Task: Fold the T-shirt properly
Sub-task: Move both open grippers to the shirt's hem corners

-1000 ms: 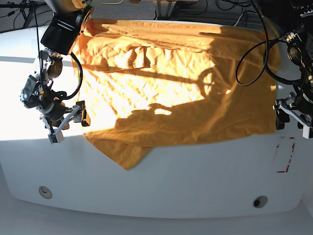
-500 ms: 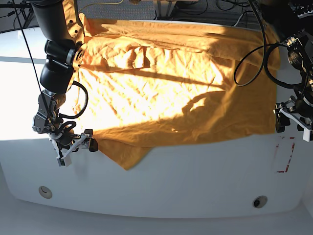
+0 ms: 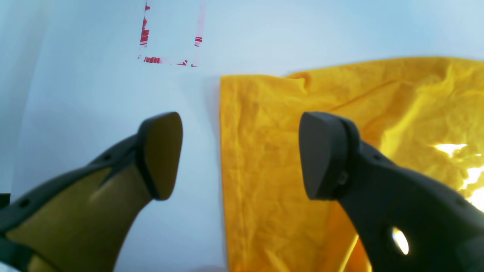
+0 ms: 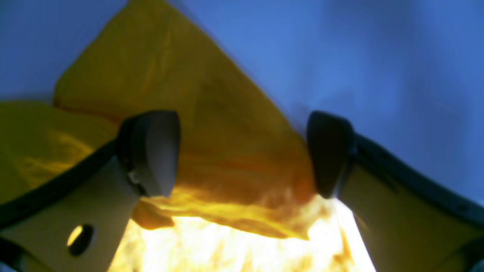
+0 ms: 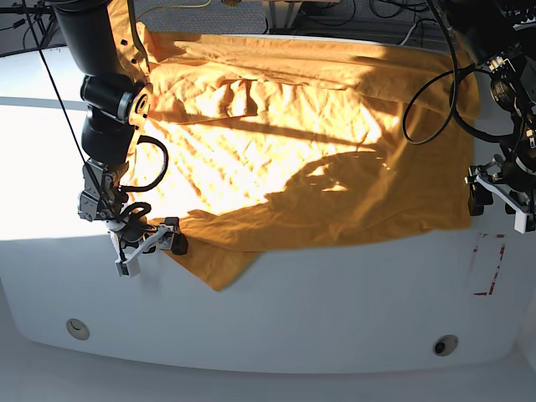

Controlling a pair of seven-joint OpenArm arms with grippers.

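The orange-yellow T-shirt [image 5: 301,159] lies spread and wrinkled across the white table [image 5: 335,310], with a pointed corner hanging toward the front left. My right gripper [image 5: 151,254] stands open at that front-left edge. In the right wrist view its fingers [image 4: 151,151] straddle a pointed flap of the T-shirt [image 4: 211,113] without pinching it. My left gripper [image 5: 500,209] is open at the shirt's right edge. In the left wrist view one finger [image 3: 160,151] hangs over bare table and the other over the T-shirt [image 3: 264,170], whose straight edge runs between them.
A red tape rectangle [image 5: 488,265] marks the table just in front of the left gripper, and the left wrist view shows the tape [image 3: 170,37] too. Two round holes [image 5: 77,328] [image 5: 445,344] sit near the table's front edge. Black cables [image 5: 431,92] loop above the shirt's right side.
The right arm has swung down and toward the shirt's front-left corner, its open gripper now at the cloth edge. The left arm has barely moved.
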